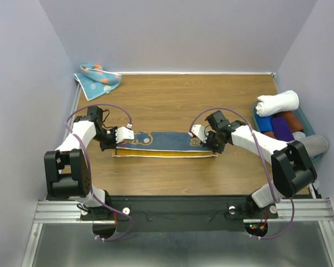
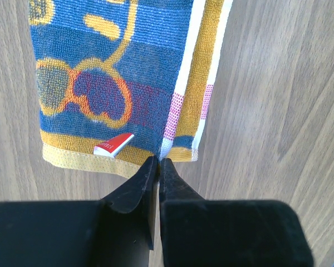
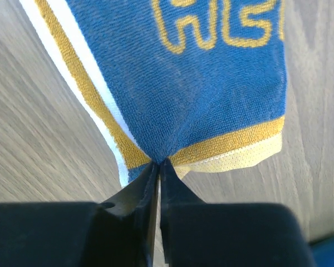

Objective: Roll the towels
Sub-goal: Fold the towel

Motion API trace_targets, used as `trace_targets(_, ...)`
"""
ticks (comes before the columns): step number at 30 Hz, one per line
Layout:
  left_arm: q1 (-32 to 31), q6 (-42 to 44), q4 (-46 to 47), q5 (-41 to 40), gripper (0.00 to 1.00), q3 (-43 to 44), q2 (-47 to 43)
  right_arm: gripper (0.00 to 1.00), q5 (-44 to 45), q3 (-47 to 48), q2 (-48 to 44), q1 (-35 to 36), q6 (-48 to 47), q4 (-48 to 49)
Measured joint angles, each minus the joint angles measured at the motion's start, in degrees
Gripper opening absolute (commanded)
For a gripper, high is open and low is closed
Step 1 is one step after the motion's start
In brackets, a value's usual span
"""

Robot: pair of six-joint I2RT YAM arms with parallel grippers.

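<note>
The mustard-yellow towel with the navy printed face [image 1: 164,143] lies folded in a long strip across the middle of the table. My left gripper [image 1: 118,137] is shut on its left end; the left wrist view shows the jaws [image 2: 158,161] pinching the fold edge beside a red label [image 2: 113,145]. My right gripper [image 1: 207,139] is shut on its right end; in the right wrist view the jaws [image 3: 159,163] pinch the navy cloth [image 3: 211,83] at the yellow hem. The light blue dotted towel [image 1: 97,79] lies crumpled at the far left corner.
A blue bin [image 1: 307,120] at the right edge holds a rolled white towel [image 1: 277,103] and dark rolled towels [image 1: 282,125]. A grey roll [image 1: 312,146] lies at its near end. Walls close off the left, back and right.
</note>
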Motion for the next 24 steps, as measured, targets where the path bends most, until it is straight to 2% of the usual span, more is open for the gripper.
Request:
trace_targets(2, 0.0, 0.0, 0.0, 0.0, 0.00, 0.0, 0.0, 0.18, -0.2, 0.0, 0.5, 0.0, -0.1, -0.4)
trace_targets(6, 0.0, 0.0, 0.0, 0.2, 0.00, 0.0, 0.0, 0.19, -0.4, 0.0, 2.0, 0.0, 0.0, -0.8)
trace_targets(8, 0.0, 0.0, 0.0, 0.2, 0.00, 0.0, 0.0, 0.18, -0.5, 0.0, 2.5, 0.0, 0.0, -0.9)
trace_targets(9, 0.0, 0.0, 0.1, 0.2, 0.00, 0.0, 0.0, 0.13, -0.5, 0.0, 2.7, 0.0, 0.0, -1.0)
trace_targets(10, 0.0, 0.0, 0.1, 0.2, 0.00, 0.0, 0.0, 0.01, -0.5, 0.0, 3.0, 0.0, 0.0, -1.0)
trace_targets(24, 0.1, 0.3, -0.1, 0.2, 0.00, 0.0, -0.3, 0.01, -0.5, 1.7, 1.7, 0.0, 0.1, -2.6)
